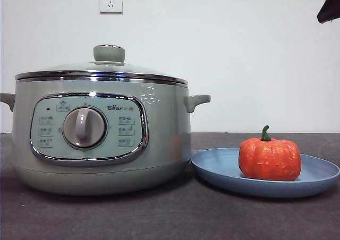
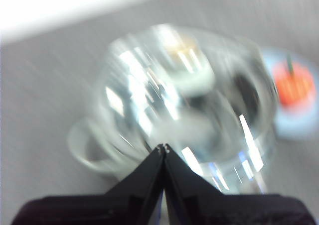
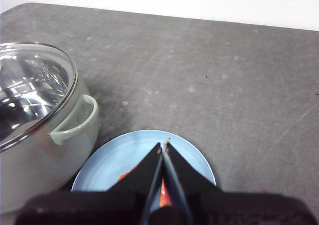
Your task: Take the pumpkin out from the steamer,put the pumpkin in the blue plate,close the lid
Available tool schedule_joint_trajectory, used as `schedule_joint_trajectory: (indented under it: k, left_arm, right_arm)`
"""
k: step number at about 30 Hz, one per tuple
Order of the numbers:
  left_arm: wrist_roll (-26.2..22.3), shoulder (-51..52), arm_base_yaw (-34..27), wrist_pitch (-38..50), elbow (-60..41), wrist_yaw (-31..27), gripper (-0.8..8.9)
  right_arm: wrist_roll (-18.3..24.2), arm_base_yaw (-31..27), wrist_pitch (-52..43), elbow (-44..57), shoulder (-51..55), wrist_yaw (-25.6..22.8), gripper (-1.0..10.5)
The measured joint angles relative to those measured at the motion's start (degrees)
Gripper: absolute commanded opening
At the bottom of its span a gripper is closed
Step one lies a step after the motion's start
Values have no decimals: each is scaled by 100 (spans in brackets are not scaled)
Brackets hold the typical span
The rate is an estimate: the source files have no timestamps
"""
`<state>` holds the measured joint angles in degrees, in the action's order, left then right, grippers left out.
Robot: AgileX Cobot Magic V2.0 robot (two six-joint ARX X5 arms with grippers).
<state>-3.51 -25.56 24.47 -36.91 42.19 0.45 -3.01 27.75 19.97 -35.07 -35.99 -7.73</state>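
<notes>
The lid [image 1: 101, 70] is sitting on the steamer [image 1: 101, 139], which is standing at the left on the table [image 1: 159, 219]. The blue plate [image 1: 218, 168] is lying just beside it at the right, and the pumpkin [image 1: 270, 159] is resting on this plate.

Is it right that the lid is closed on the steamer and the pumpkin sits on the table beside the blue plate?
Not quite. The lid is closed on the steamer, but the pumpkin sits in the blue plate, not on the table beside it. The front view shows this.
</notes>
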Motion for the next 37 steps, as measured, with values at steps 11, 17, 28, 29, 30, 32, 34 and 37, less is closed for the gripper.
schedule_joint_trajectory:
  k: [11,17,28,29,30,32,34,37]
  left_arm:
    - [-59,1753,-1716,1864,-1818,-2,-4]
    - [-57,1985,-2216,2251,-3060,0,-4]
    - [-52,2531,-2570,2660,-4116,339,-4]
    - [-50,2531,-2592,2658,-4116,339,-4]
    - [-50,2531,-2614,2658,-4116,339,-4]
    - [-50,2531,-2636,2658,-4116,339,-4]
    - [-50,2531,-2636,2660,-4116,339,-4]
    - [-50,2531,-2636,2660,-4116,339,-4]
  right_arm:
    - [0,0,15,0,0,0,2]
    - [0,0,15,0,0,0,2]
    - [0,0,20,0,0,0,2]
    - [0,0,20,0,0,0,2]
    - [0,0,20,0,0,0,2]
    - [0,0,20,0,0,0,2]
    - [0,0,22,0,0,0,2]
    - [-2,0,22,0,0,0,2]
